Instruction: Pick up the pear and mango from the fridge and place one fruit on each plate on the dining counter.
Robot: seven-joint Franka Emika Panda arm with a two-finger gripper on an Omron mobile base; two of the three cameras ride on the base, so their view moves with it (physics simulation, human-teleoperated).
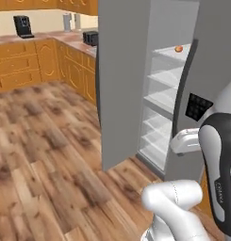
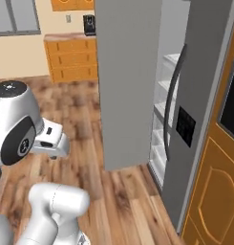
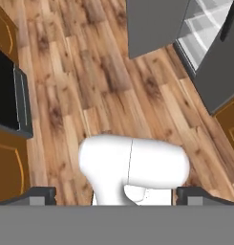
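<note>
Still first step: getting to fridge [image 1: 136, 84], no fruit picked yet. Fridge door swung open, glass shelves showing. Mango [image 1: 178, 48] up at 1 o'clock in left base view, on high shelf, too small to tell long axis or which way pointing. Pear not found. Gripper [image 3: 116, 195] spread wide, empty, aimed down at floor [image 3: 90, 86]. Next: keep driving base to fridge, arm held as is.

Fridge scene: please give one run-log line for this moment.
tall grey steel fridge: door open | small orange fruit: upper shelf | end effector: open, empty
</note>
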